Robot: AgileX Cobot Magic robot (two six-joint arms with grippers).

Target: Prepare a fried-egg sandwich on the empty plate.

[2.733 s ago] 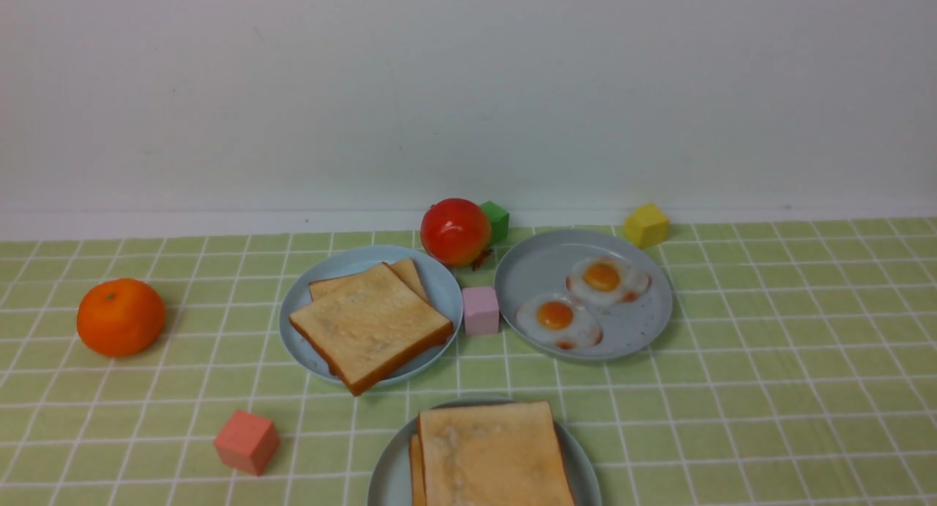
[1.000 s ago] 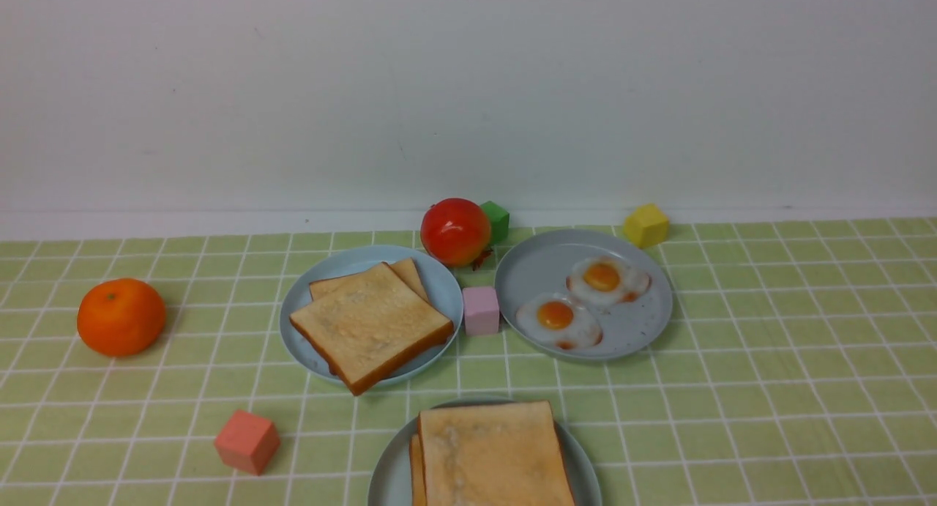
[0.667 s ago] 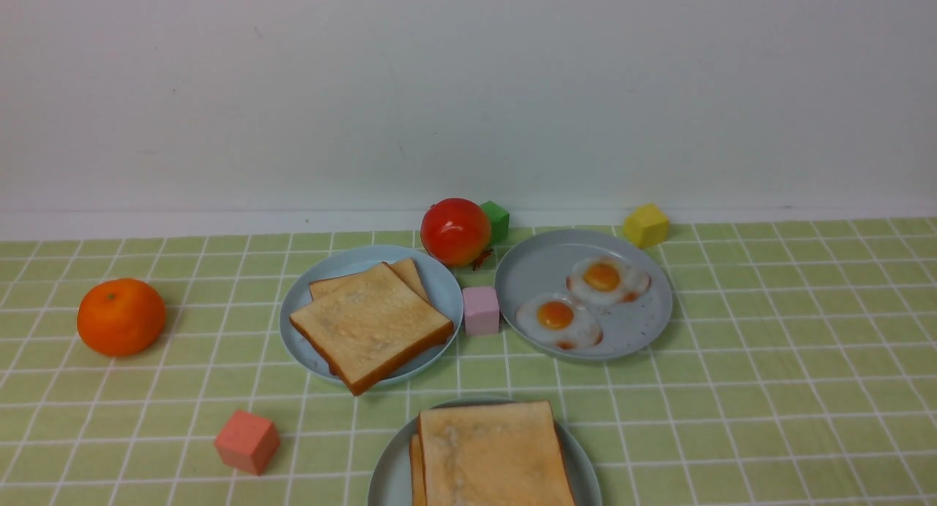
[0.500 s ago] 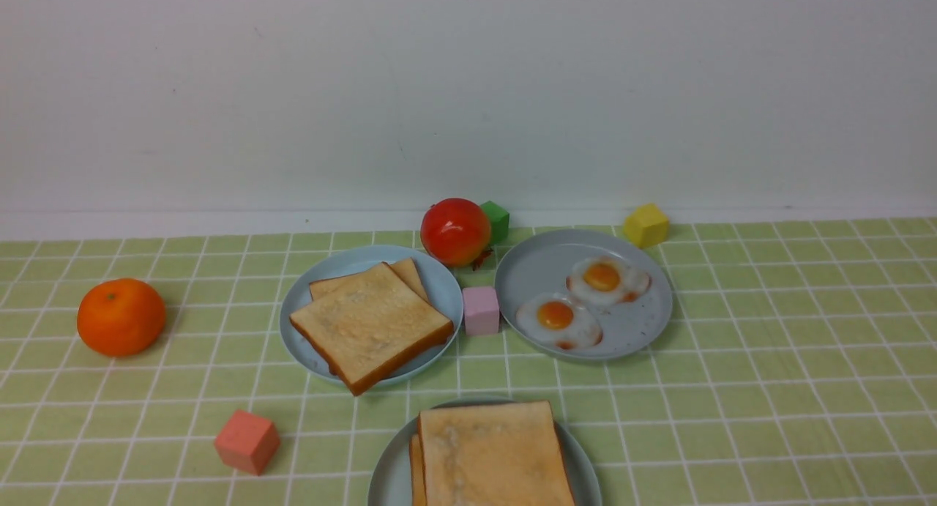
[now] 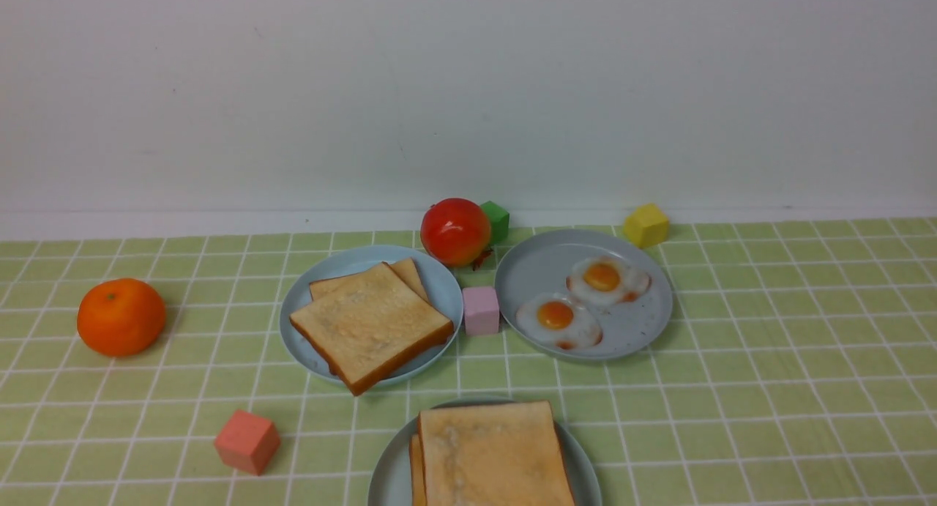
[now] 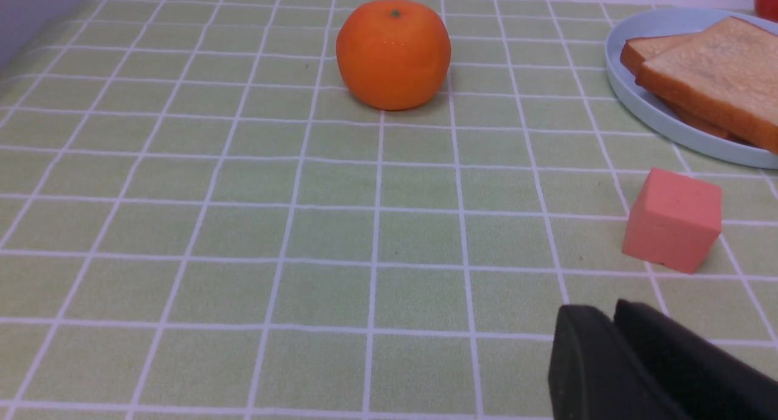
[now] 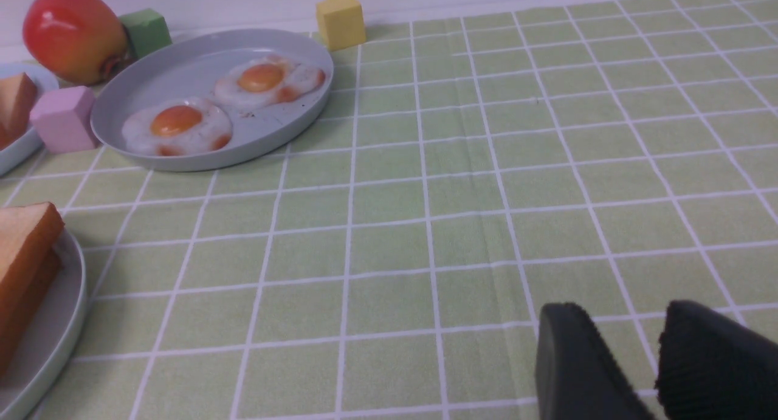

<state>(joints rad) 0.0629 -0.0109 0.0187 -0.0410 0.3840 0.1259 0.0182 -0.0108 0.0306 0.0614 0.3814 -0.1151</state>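
Sandwich (image 5: 492,455) on plate (image 5: 388,469) near pink cube (image 5: 247,441): looks light, stiff; grip toast edges. My left end effector (image 6: 614,341) clenched, empty; right end effector (image 7: 659,347) parted, empty.

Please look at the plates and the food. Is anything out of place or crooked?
Mostly tidy. On the left plate, the top toast slice lies turned against the slice under it, and its near corner sticks out past the rim. The plate with two fried eggs carries small dark specks near the eggs. Nothing is spilled or broken.
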